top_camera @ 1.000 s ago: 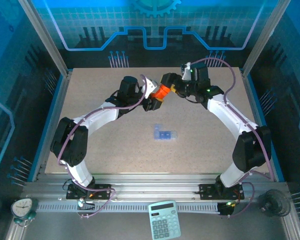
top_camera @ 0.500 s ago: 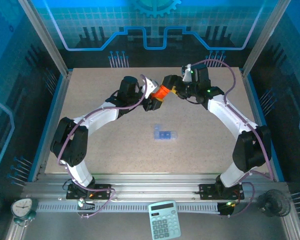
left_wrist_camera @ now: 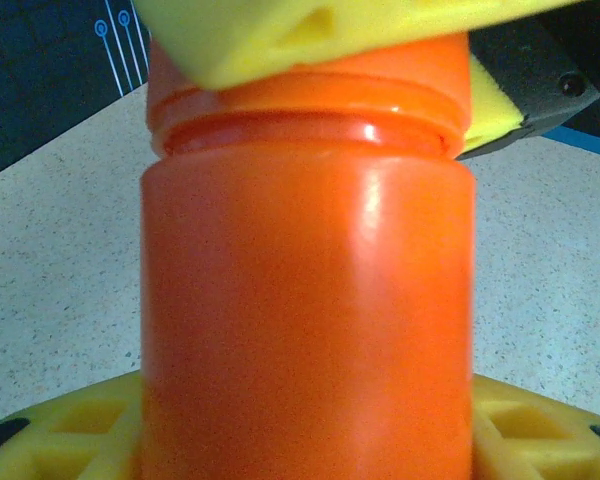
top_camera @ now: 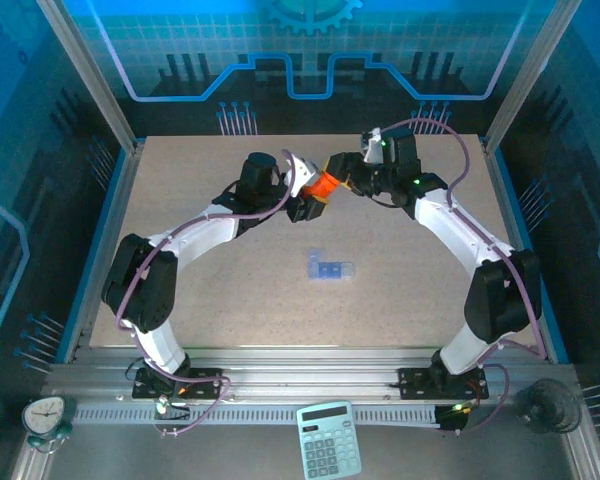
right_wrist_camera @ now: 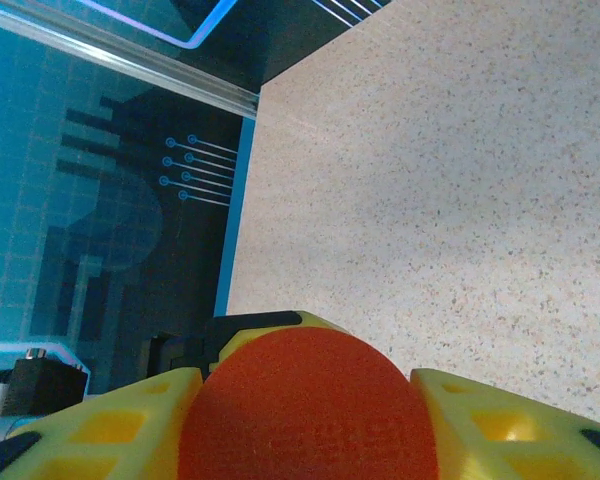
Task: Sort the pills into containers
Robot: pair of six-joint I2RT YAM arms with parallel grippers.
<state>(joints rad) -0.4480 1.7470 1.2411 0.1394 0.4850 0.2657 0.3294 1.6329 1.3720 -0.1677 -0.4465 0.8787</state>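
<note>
One translucent blue pill box [top_camera: 328,268] lies flat on the tabletop [top_camera: 230,300], its long axis running left to right, with no pills visible in it. It sits well apart from the orange bottle [left_wrist_camera: 310,330], nearer the arm bases and roughly midway between the arms. The bottle's axis bridges both grippers. The left gripper [top_camera: 308,200] has its jaws clamped on the body, and the right gripper [top_camera: 340,172] has its jaws pressed against either side of the orange cap [right_wrist_camera: 305,410]. The cap probably twists off next, and then the left arm must tip the bottle over the box.

Two arms [top_camera: 195,235] [top_camera: 460,225], one orange bottle [top_camera: 324,185], one pill box [top_camera: 329,268], one calculator [top_camera: 329,439].
</note>
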